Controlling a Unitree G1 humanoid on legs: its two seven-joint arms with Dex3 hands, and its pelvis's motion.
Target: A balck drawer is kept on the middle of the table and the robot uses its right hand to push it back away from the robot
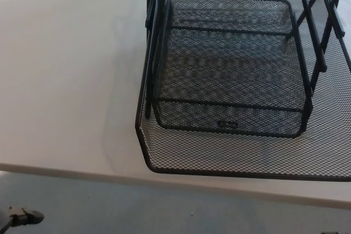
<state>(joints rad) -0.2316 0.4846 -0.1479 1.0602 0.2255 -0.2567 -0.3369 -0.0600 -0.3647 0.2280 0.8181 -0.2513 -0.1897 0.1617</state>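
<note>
A black wire-mesh drawer unit (236, 69) stands on the white table (66, 80), filling the right half of the head view. Its upper mesh tray (230, 119) sits above a wider lower tray whose front rim (219, 171) reaches close to the table's near edge. A small label plate (227, 125) shows on the upper tray's front wall. Black frame bars run up the left and right sides. The tip of my left gripper shows in this view.
The table's near edge (82, 171) runs across the bottom, with grey floor (137, 212) below it. The grey and black tip of my left gripper is above the floor at bottom left. Bright light falls on the table's far left corner.
</note>
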